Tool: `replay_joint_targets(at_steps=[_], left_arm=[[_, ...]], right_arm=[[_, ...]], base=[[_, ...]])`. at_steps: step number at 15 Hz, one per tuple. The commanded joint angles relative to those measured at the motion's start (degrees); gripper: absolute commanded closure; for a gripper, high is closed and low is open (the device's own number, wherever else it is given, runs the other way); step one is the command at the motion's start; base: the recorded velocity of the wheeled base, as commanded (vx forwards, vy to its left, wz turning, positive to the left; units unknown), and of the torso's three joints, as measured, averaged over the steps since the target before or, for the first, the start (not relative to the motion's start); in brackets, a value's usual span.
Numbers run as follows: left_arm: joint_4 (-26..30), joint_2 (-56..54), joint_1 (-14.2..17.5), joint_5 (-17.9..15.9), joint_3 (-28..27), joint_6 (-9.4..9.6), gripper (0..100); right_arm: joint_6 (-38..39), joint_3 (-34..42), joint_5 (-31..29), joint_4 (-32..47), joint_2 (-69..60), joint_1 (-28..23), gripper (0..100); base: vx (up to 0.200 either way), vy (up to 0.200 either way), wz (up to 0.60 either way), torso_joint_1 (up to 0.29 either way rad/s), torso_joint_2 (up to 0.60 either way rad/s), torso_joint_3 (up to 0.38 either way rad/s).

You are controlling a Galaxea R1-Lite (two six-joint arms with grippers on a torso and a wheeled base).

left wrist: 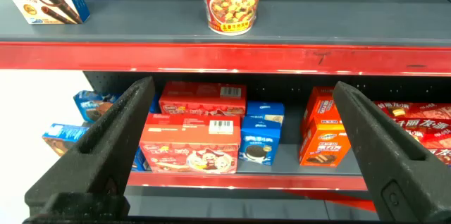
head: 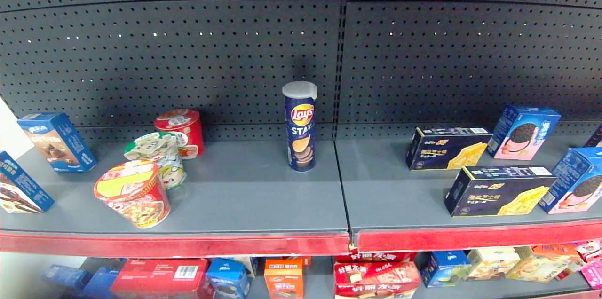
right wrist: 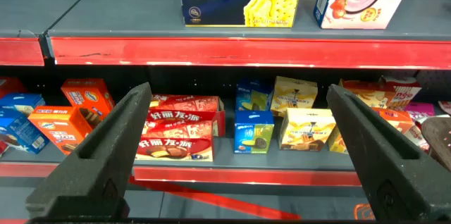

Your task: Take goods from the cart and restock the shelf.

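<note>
Head view: the upper shelf is seen w/ a chip can stood upright at its middle, near the back panel. To the left, three noodle cups are grouped. The front cup is near the red edge strip, the middle cup is behind it & the red cup is at the back. Two blue boxes are set at the far left. On the right, two dark wafer boxes are laid one behind the other, w/ two cookie boxes beside them at the far right. Below, the lower shelf is stocked w/ red, orange & blue packs.

Left wrist view: the left hand is held wide open, w/ nothing btw. its fingers, in front of the lower shelf. The front cup is seen above the strip. Red cartons, a small blue box & orange boxes are seen beyond the fingers.

Right wrist view: the right hand is likewise spread open & empty, facing the lower shelf. A dark wafer box & a cookie box are seen on the upper shelf above. Flat red boxes, a blue pack & yellow boxes are lined up on the lower shelf.
</note>
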Motion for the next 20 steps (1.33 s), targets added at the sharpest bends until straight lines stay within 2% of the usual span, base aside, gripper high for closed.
replay_joint_targets(at_steps=[1,17,18,19,20], left_arm=[[0.00,0.05,-0.01,0.03,0.00,-0.02,0],[0.00,0.05,-0.01,0.03,0.00,-0.02,0],[0.00,0.05,-0.01,0.03,0.00,-0.02,0],[0.00,0.05,-0.01,0.03,0.00,-0.02,0],[0.00,0.05,-0.01,0.03,0.00,-0.02,0]], right_arm=[[-0.02,0.00,0.11,-0.01,-0.02,0.02,0],[-0.11,0.00,0.11,0.07,-0.02,0.02,0],[-0.02,-1.32,0.90,-0.37,0.06,0.19,0],[1.39,-10.28,0.02,0.69,8.33,1.51,0],[1.74,-11.87,-1.12,0.95,12.63,1.16,0]], base=[[0.000,0.000,0.00,0.000,0.00,0.000],[0.000,0.000,0.00,0.000,0.00,0.000],[0.000,0.000,0.00,0.000,0.00,0.000],[0.000,0.000,0.00,0.000,0.00,0.000],[0.000,0.000,0.00,0.000,0.00,0.000]])
